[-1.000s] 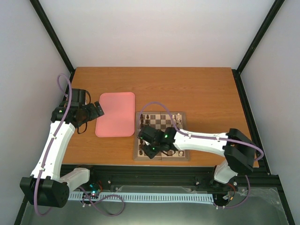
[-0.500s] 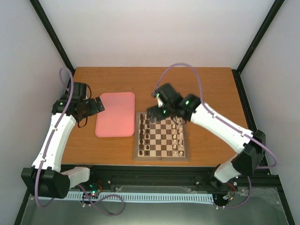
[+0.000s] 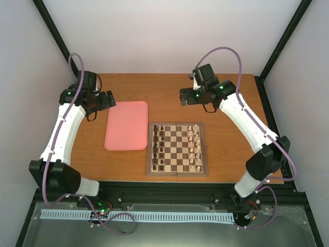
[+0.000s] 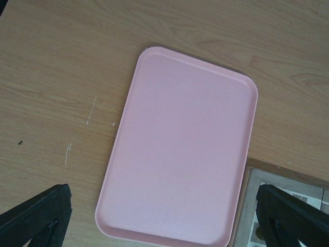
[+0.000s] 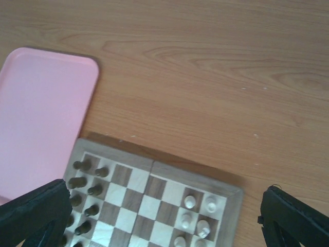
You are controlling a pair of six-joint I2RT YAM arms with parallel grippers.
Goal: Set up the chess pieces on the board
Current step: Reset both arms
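Top external view: the board (image 3: 177, 174), the chess pieces (image 3: 159, 146) ranked along its left side, is set near the front edge of the wooden table (image 3: 154, 90) — left gripper (image 3: 109, 98) and right gripper (image 3: 182, 96) are spread, empty; white walls (image 3: 164, 36) around.

matt pink plastic tray (image 4: 180, 149), grained wooden table (image 3: 243, 86), wooden board (image 3: 177, 149).

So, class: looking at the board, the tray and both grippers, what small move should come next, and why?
Probably none beyond parking the arms. The chess pieces stand in two files along the left side of the board, the cream pieces opposite, and no piece shows on the pink tray. The left gripper and right gripper are open, holding nothing, clear of the board.
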